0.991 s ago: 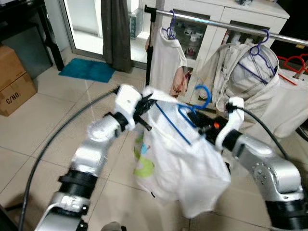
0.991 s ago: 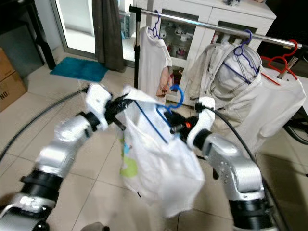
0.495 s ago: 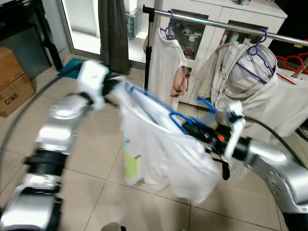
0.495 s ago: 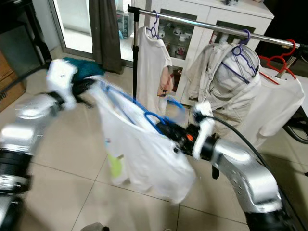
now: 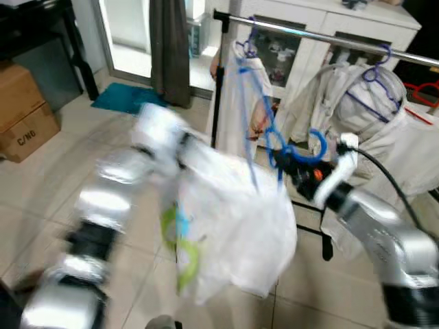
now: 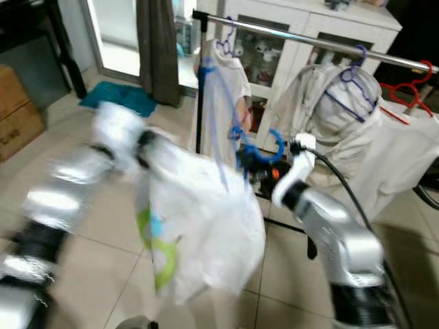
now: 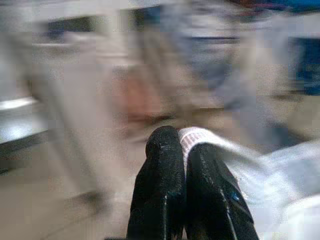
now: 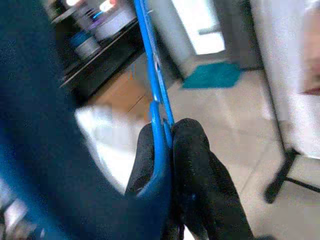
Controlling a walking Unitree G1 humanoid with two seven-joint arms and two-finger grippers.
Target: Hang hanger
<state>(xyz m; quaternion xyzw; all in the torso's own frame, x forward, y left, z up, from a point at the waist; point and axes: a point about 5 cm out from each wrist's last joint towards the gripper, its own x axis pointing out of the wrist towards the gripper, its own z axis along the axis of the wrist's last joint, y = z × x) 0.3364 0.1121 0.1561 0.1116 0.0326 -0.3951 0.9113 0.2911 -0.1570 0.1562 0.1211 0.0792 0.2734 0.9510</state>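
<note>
A blue hanger (image 5: 319, 144) carries a white shirt (image 5: 233, 219) with a green and blue print, held in mid-air in front of the clothes rail (image 5: 302, 31). My right gripper (image 5: 288, 164) is shut on the hanger just below its hook; the right wrist view shows its fingers (image 8: 192, 145) pinching the blue bar (image 8: 159, 107). One hanger arm slants up toward the rail's left end. My left gripper (image 5: 184, 145), motion-blurred, is at the shirt's left shoulder. Its fingers (image 7: 162, 165) are shut on white cloth (image 7: 200, 140).
On the rail hang a white T-shirt (image 5: 236, 89) on a purple hanger, a cream jacket (image 5: 357, 110) and a red hanger (image 5: 422, 89). A white cabinet (image 5: 302, 55) stands behind. A cardboard box (image 5: 24, 110), a teal mat (image 5: 123, 96) and a curtain (image 5: 168, 48) are at left.
My left arm swung from far left back toward the middle, bunching the shirt. The right gripper barely moved, so the hanger's hook stays at about the same height.
</note>
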